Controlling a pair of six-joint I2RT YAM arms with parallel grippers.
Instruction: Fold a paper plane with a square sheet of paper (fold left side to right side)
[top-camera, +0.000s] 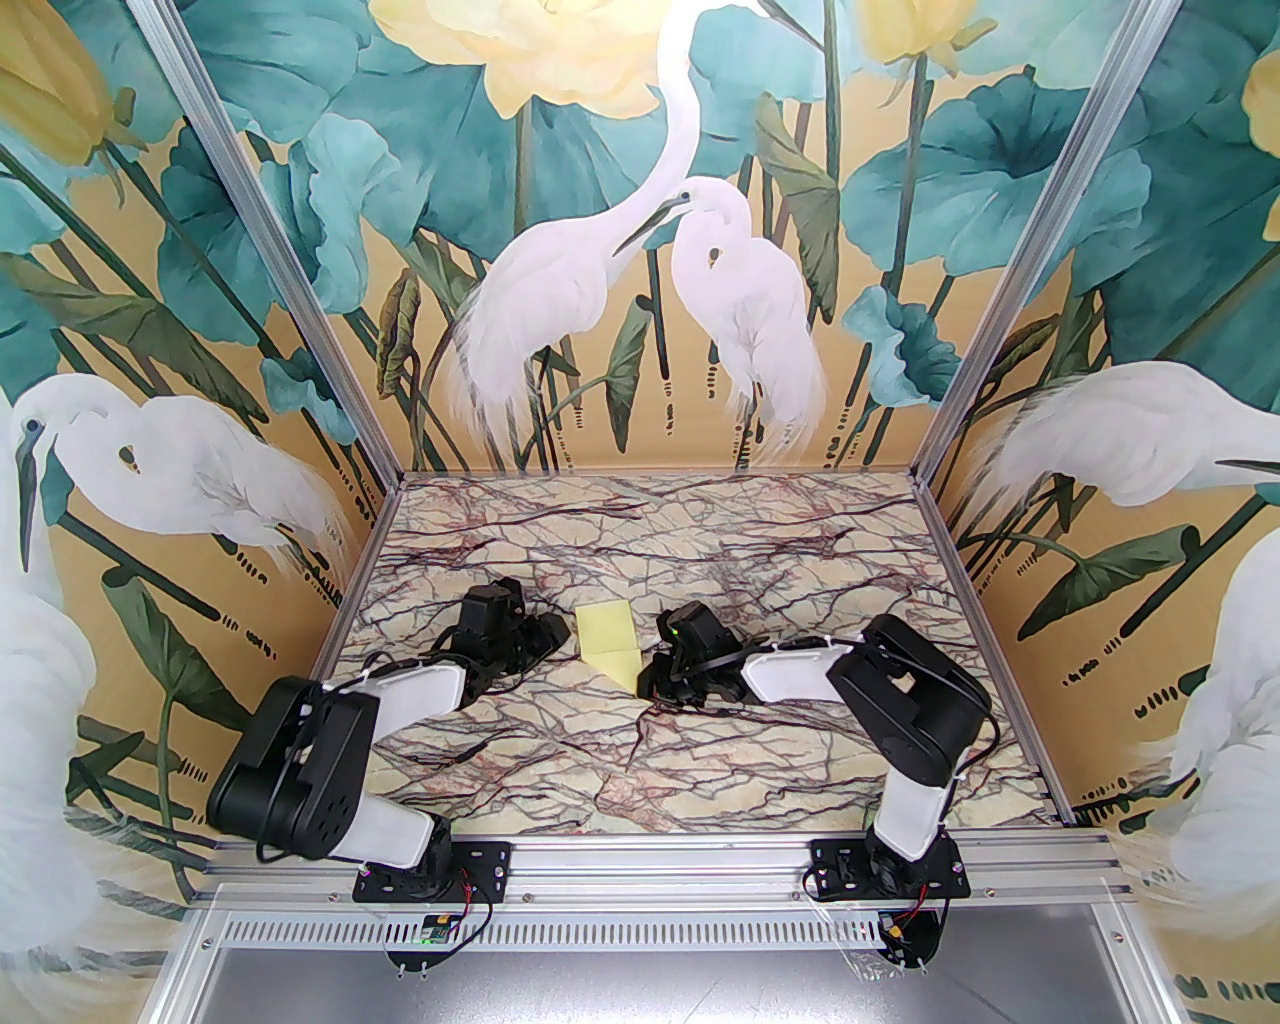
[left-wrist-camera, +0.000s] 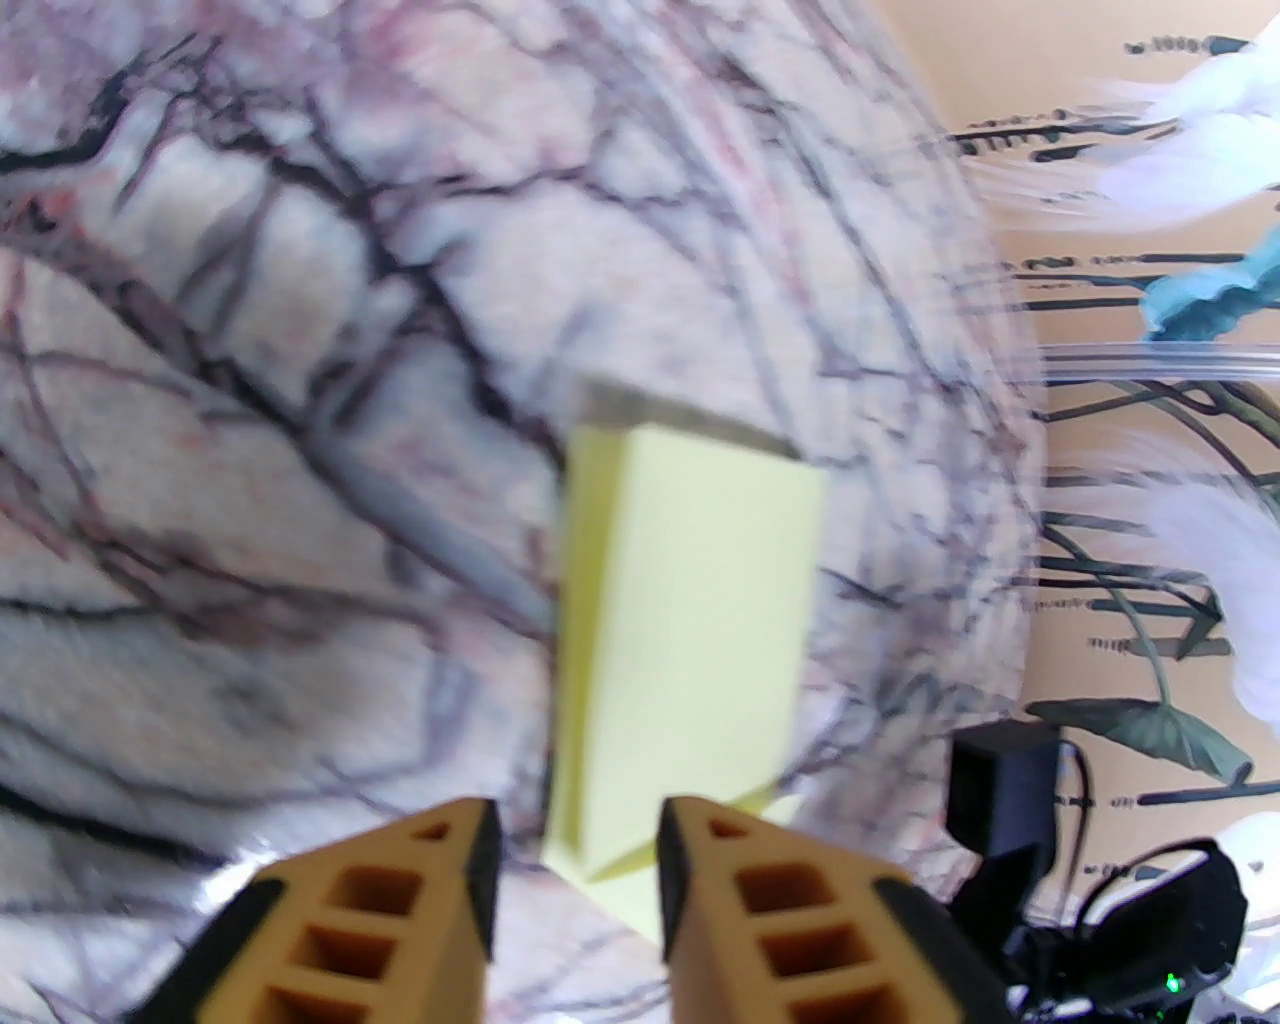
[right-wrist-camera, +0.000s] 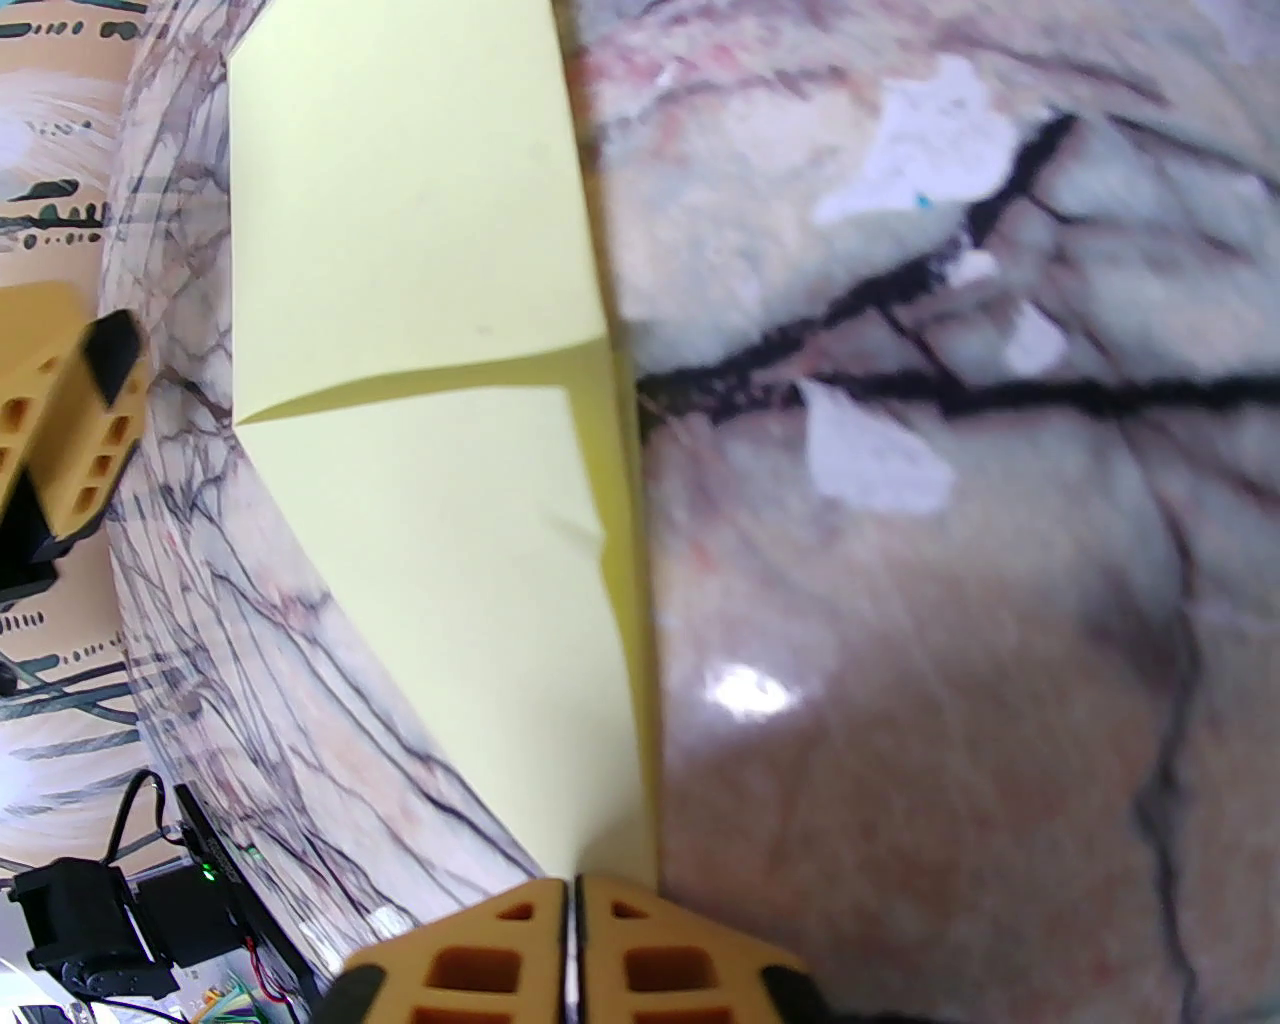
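Here, the marbled bench (top-camera: 700, 760) carries a folded yellow sheet (top-camera: 608, 640) between two tools.
Left tool (left-wrist-camera: 575, 820): fingers parted, tips just beside the sheet. Right tool (right-wrist-camera: 575, 885): closed on the sheet's nearest corner. White scraps (right-wrist-camera: 870, 465) lie beside the sheet.

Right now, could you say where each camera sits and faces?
Top: above and behind the bases, facing down at the table; both arms flank the paper.
Left wrist: on that arm, facing past the open left pincer to the paper.
Right wrist: likewise, right pincer shut on the paper's tip.
All three share the paper.
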